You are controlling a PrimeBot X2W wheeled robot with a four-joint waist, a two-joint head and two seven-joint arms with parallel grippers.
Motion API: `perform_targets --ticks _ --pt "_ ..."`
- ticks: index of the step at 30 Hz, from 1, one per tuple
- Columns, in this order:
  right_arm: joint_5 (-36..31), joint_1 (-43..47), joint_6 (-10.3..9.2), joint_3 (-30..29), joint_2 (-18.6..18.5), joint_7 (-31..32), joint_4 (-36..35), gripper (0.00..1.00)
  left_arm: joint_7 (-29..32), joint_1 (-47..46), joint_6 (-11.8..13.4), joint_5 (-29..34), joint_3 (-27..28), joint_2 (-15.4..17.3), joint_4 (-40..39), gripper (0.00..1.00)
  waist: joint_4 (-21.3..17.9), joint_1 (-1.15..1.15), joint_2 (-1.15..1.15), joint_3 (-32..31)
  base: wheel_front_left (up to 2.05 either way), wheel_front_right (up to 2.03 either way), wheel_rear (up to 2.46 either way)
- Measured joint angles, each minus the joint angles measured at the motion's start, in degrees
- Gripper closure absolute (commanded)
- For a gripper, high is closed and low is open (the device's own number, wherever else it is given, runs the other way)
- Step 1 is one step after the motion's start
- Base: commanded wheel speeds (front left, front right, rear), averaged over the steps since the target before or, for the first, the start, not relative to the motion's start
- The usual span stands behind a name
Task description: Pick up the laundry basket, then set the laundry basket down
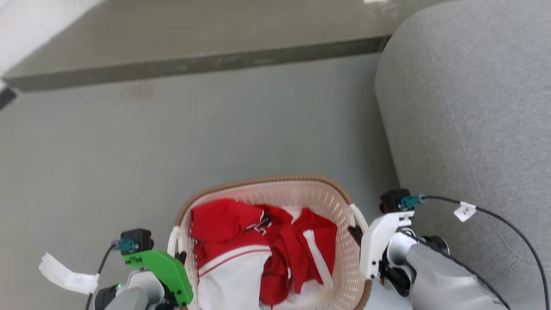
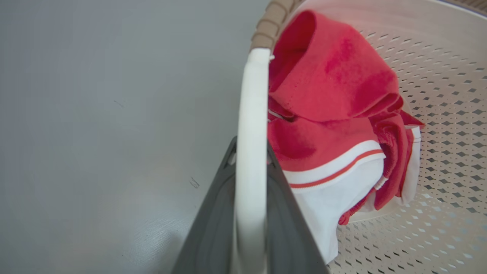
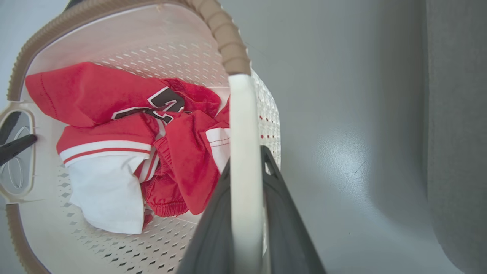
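Note:
The laundry basket (image 1: 267, 181), cream perforated plastic with a brown woven-look rim, sits at the bottom middle of the head view and holds red and white clothes (image 1: 258, 249). My left gripper (image 1: 180, 258) is at its left side. In the left wrist view the left gripper (image 2: 251, 146) is shut on the white loop handle (image 2: 249, 114), dark fingers on either side of it. My right gripper (image 1: 355, 234) is at the basket's right side. In the right wrist view the right gripper (image 3: 247, 156) is shut on the other white handle (image 3: 241, 114). The basket wall (image 2: 437, 95) curves away beyond the clothes.
A grey sofa (image 1: 473, 107) stands close on the right, just past my right arm. Grey floor (image 1: 172, 150) stretches ahead to a low dark ledge (image 1: 193, 64). A white tag (image 1: 64, 273) hangs by my left wrist. A black cable (image 1: 508, 224) runs over the sofa.

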Motion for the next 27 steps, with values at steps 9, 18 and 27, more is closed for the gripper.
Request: perform_targets --ticks 9,18,27 --pt "1.22 0.35 0.00 0.86 -0.03 0.73 0.31 1.00 1.13 0.74 -0.01 -0.67 -0.59 -0.12 0.24 1.00 -0.94 0.00 0.00 -4.41 0.00 0.00 0.00" --pt "2.32 0.35 0.00 1.86 -0.11 0.76 0.73 1.00 1.64 0.81 -0.01 -1.88 -1.42 -0.09 0.22 1.00 -1.14 0.00 0.00 -5.21 0.00 0.00 0.00" --pt "3.03 0.34 0.00 2.61 -0.15 1.18 1.21 1.00 2.23 0.89 -0.01 -2.45 -2.02 -0.09 0.23 1.00 -1.10 0.00 0.00 -5.44 0.00 0.00 0.00"
